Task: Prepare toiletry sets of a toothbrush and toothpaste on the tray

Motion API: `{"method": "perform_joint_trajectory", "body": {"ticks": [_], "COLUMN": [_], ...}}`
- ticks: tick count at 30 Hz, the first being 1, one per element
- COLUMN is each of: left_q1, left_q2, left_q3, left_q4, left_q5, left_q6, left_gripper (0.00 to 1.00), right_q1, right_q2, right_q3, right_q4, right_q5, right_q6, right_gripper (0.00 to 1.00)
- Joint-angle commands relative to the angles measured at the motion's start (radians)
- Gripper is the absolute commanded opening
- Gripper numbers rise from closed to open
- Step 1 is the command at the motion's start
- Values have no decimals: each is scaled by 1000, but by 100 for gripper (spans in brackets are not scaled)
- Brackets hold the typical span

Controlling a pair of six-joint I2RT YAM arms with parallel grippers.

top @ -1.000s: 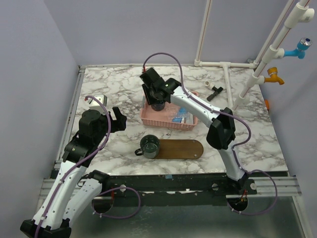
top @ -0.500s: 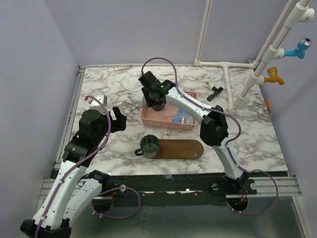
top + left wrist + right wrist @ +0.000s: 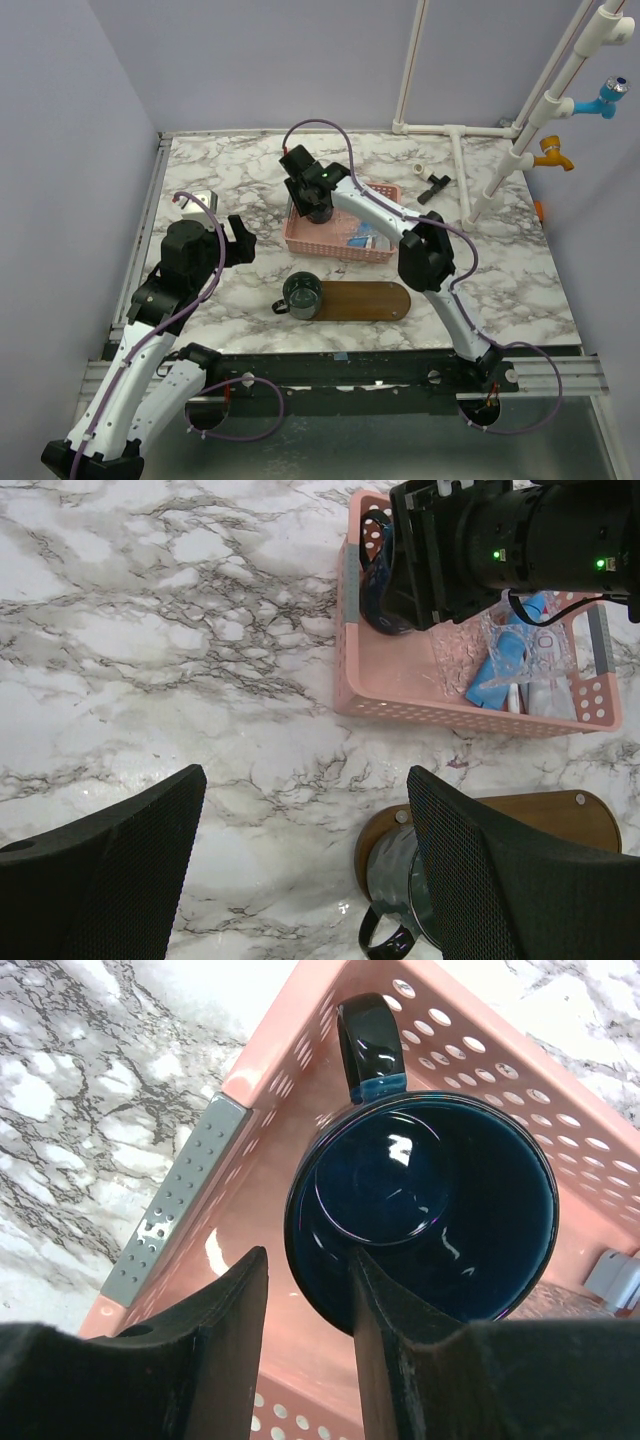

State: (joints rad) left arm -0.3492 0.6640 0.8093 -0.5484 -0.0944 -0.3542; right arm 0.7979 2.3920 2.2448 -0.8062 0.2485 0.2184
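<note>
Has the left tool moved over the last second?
No. The left tool is open and at the same spot as before, just left of the basket.

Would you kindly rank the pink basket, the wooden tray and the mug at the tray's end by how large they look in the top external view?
1. Pink basket: largest, though the right arm covers part of it.
2. Wooden tray: about as long, but narrower.
3. Mug: clearly smallest.
</note>
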Motion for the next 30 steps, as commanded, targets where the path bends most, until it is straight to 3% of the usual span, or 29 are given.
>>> {"method": "perform_joint_trajectory", "body": {"ticks": [1, 5, 15, 23, 30], "left_q1": [-7, -7, -7, -7, -7], "left_q2": [2, 0, -4, -4, -4], "left_q3": [-9, -9, -10, -10, -9], "left_q4": [-4, -5, -7, -8, -8], "left_q5": [1, 2, -4, -9, -12], "left_q6": [-2, -2, -1, 0, 0], "left_gripper": [82, 82, 82, 82, 82], "right_q1": [-3, -3, -3, -3, -3], "right_q2": [31, 42, 59, 45, -51], "right_q3": [16, 11, 12, -6, -61], "right_q4": [9, 9, 15, 31, 94], "right_q5": [-29, -30, -22, -8, -5], "right_q6": [-29, -35, -48, -64, -91], "right_gripper": [41, 41, 23, 1, 0]}}
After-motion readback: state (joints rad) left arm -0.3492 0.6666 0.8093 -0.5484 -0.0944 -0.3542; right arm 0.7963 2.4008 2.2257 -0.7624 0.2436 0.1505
